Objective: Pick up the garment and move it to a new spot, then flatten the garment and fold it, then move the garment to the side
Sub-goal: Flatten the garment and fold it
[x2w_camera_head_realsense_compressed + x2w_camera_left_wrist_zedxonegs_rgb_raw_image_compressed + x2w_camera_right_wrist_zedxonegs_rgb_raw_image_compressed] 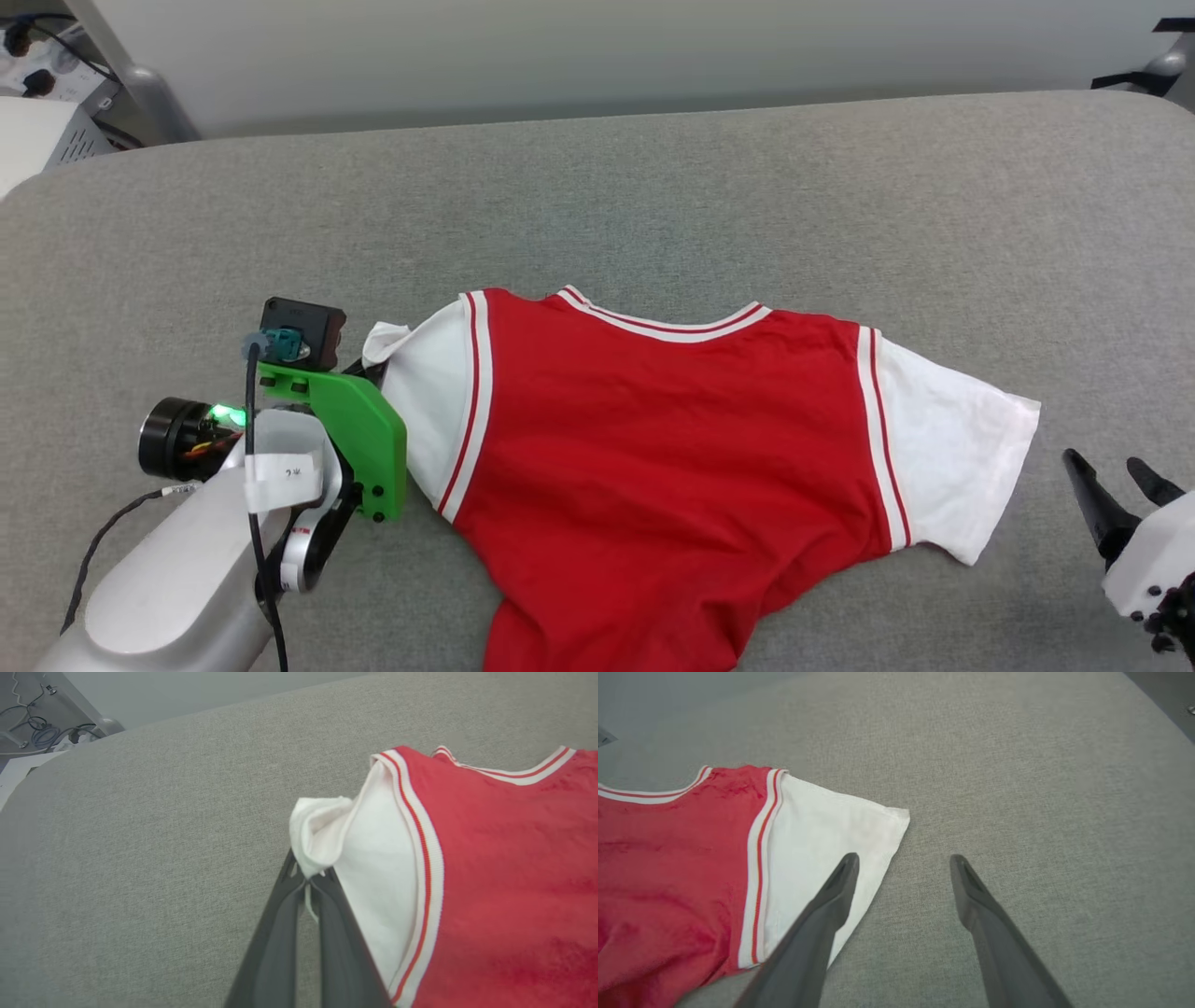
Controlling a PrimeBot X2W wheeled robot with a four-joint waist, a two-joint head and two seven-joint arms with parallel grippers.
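Crosswise, garment long axis left-right, collar away, left claw pinching sleeve, right claw released.

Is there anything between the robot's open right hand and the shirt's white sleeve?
Nothing, just bare grey fabric. The head view shows that strip between the right gripper and the white sleeve of the shirt.
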